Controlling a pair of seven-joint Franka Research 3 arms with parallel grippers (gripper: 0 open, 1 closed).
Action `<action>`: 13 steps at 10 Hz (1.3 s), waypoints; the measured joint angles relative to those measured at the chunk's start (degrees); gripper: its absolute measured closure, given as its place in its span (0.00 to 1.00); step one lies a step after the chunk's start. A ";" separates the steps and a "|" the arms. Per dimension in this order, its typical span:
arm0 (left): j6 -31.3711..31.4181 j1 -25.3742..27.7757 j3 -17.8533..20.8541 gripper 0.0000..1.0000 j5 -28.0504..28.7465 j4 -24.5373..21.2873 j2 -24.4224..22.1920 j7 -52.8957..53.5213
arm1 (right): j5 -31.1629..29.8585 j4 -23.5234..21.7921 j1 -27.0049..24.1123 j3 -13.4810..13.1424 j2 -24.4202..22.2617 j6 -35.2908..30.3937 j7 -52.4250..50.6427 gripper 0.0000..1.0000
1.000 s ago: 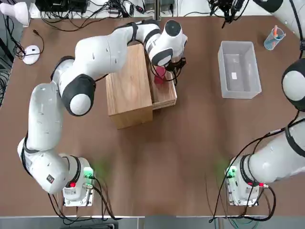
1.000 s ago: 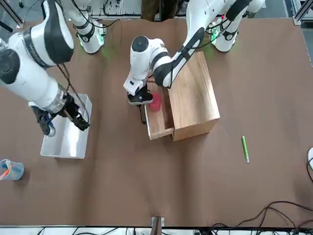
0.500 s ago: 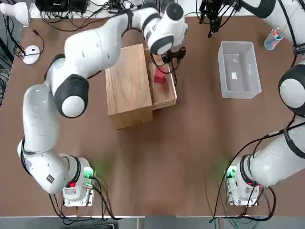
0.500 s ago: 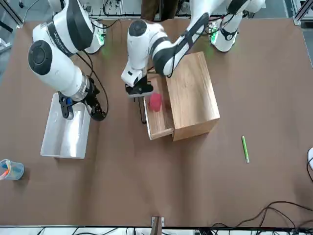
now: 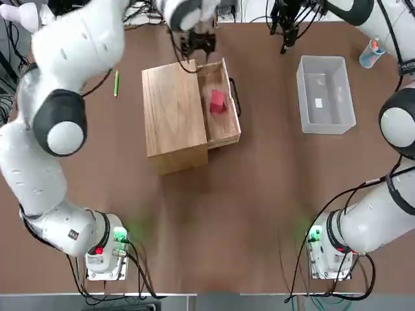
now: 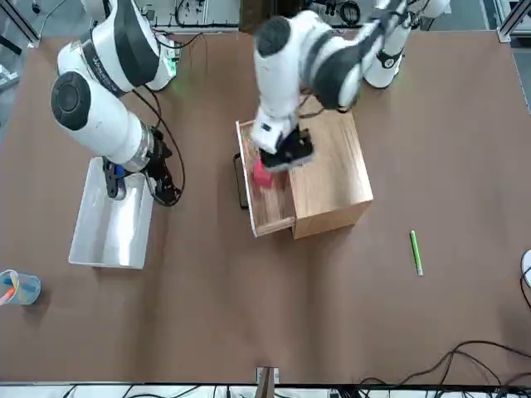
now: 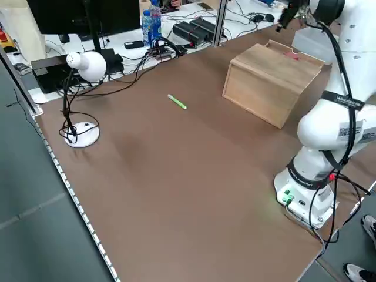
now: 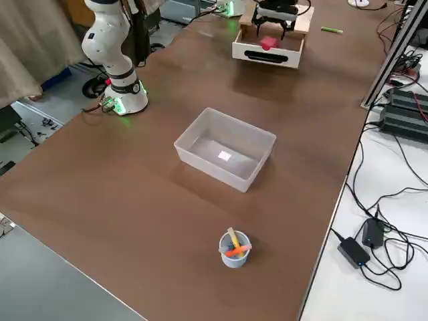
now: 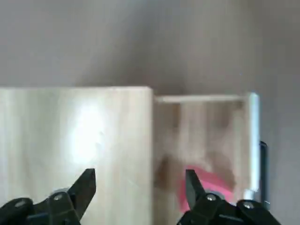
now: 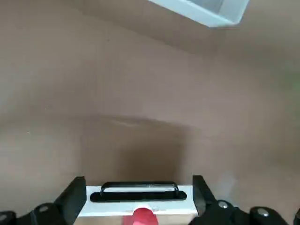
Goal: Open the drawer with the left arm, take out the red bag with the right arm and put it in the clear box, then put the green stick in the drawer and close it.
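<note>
The drawer [image 5: 222, 103] stands pulled out of the wooden cabinet [image 5: 174, 116], and the red bag [image 5: 217, 102] lies inside it near the bar handle. The left gripper [image 5: 196, 44] hovers above the cabinet's far end with its fingers spread and empty. The right gripper [image 5: 287, 26] hangs between the drawer and the clear box [image 5: 325, 94], fingers apart, while the green stick [image 5: 116, 83] lies on the table on the cabinet's other side.

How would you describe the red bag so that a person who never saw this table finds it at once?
Find the light-wood cabinet in the middle of the table; its drawer is pulled open. The red bag lies inside, the only red thing among bare wood.
</note>
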 joint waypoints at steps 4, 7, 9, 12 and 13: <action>4.79 11.13 6.54 0.12 -9.05 -10.56 -7.91 21.92 | 1.43 -4.34 13.91 0.25 0.11 6.79 19.79 0.00; 12.30 11.77 19.65 0.04 -14.16 -17.73 -9.51 36.75 | 1.43 -10.75 21.06 0.21 0.45 18.38 31.82 0.00; 19.34 12.01 26.28 0.00 -14.38 -21.73 -7.89 42.63 | 1.40 -12.41 24.82 0.17 2.54 25.68 40.67 0.00; 29.14 13.12 31.67 0.00 -17.55 -22.93 -0.31 47.95 | 1.40 -12.49 26.46 -0.14 6.33 30.76 44.14 0.00; 32.04 14.04 32.46 0.01 -20.17 -22.70 2.52 50.81 | 1.33 -12.25 26.40 -0.66 6.62 30.85 44.15 0.00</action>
